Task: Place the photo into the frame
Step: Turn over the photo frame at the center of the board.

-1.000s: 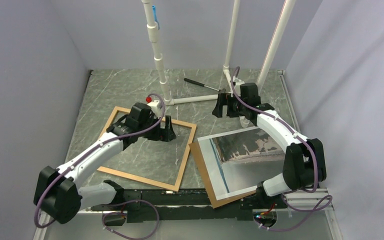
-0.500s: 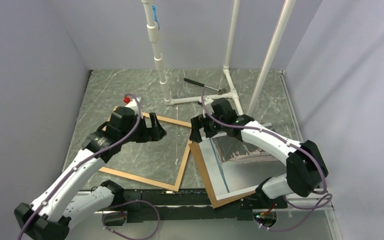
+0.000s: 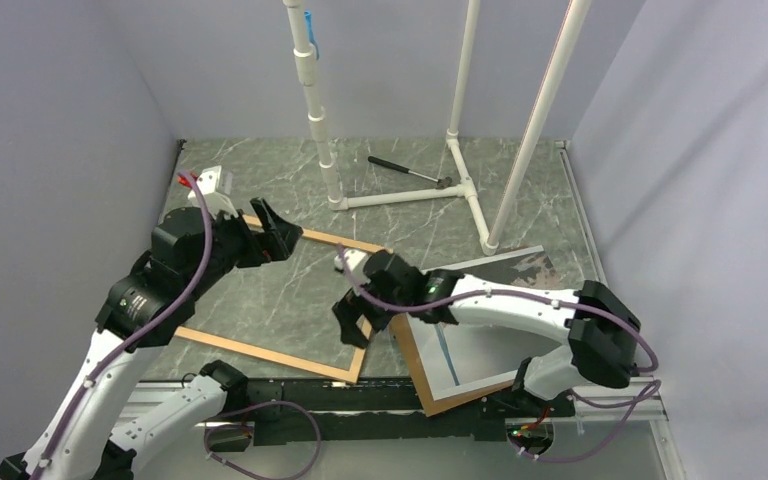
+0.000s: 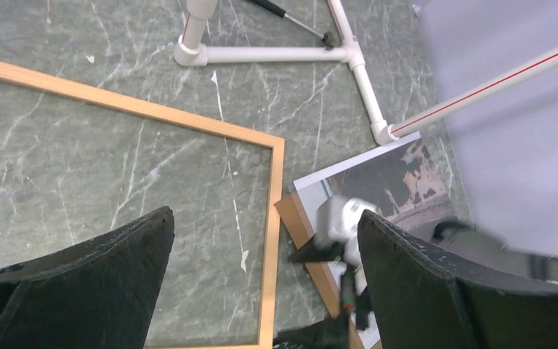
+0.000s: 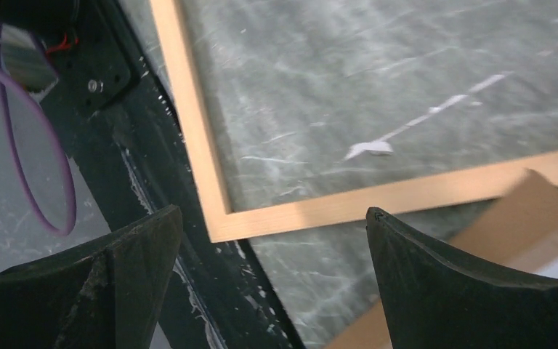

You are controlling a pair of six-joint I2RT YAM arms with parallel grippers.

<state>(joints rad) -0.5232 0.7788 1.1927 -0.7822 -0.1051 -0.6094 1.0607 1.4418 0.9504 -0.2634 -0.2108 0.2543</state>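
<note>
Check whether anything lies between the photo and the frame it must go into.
No object does. Inside the frame is bare tabletop, and the photo lies on the backing board beside it. Only the open right claw hovers over the frame's near right corner, its arm crossing above the photo.

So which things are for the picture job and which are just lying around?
For the job: photo, wooden frame, brown board under the photo.
Just lying around: black-handled tool, white pipes.
</note>
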